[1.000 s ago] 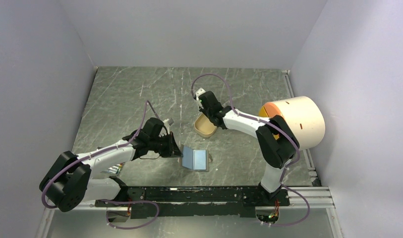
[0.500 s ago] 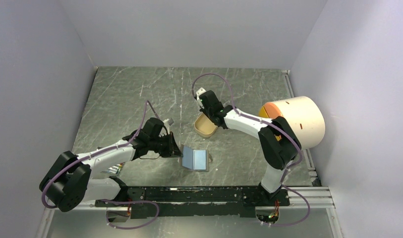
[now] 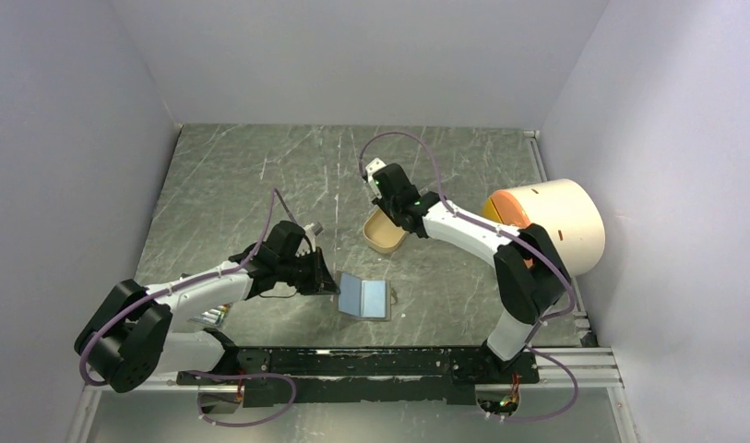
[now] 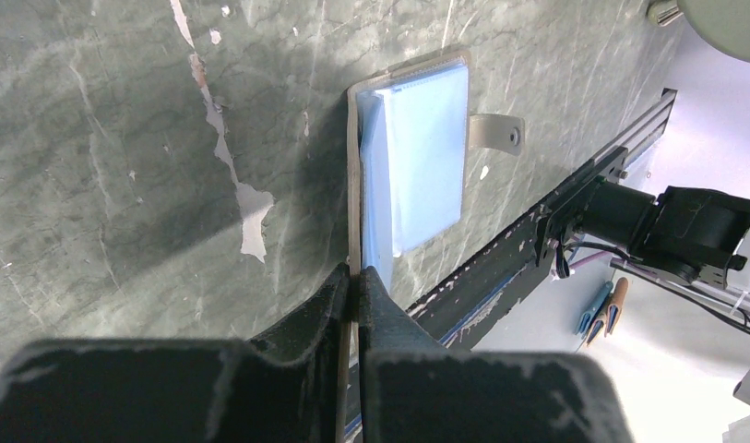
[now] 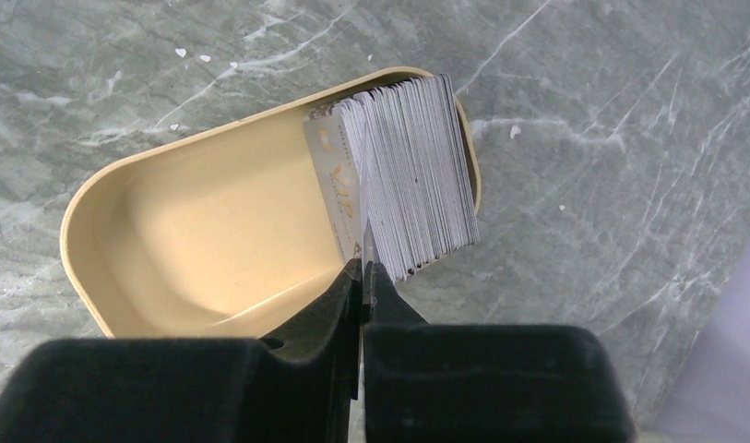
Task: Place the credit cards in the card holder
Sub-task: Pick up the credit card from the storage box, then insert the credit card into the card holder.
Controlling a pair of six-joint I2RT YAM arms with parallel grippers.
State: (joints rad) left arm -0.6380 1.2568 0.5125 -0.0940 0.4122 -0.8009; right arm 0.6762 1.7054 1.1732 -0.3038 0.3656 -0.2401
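**Left end effector** (image 4: 355, 281): clenched, its two black fingers pinching the olive edge of one flap of the card holder (image 4: 424, 157). The card holder is lying open on the tabletop (image 4: 122, 138), pale blue lining facing up, with its snap tab (image 4: 496, 134) sticking out from the far side. The left wrist view is presenting the gripped flap almost edge-on, as a thin olive line running away from the fingertips. The top view is instead showing two bluish panels side by side, near the front rail (image 3: 352, 362) and roughly midway between the two arm bases.

**Right end effector** (image 5: 363, 272): clenched on the near edge of the frontmost credit cards (image 5: 412, 175). How many cards the fingers are pinching cannot be told. The cards are standing on edge as a tight stack at one end of the tan tray (image 5: 168, 231), the rest of which is showing bare floor. The front card is showing a grey face with gold lettering. Only the right wrist view is revealing this stack. In the top view the right wrist is covering it, and just the tray's empty end is showing below the arm.

**Surroundings:** the top view is placing the tray farther back than the card holder and well apart from it. A cream cylinder (image 3: 560, 226) with an orange face is lying at the right edge of the tabletop, behind the right arm.
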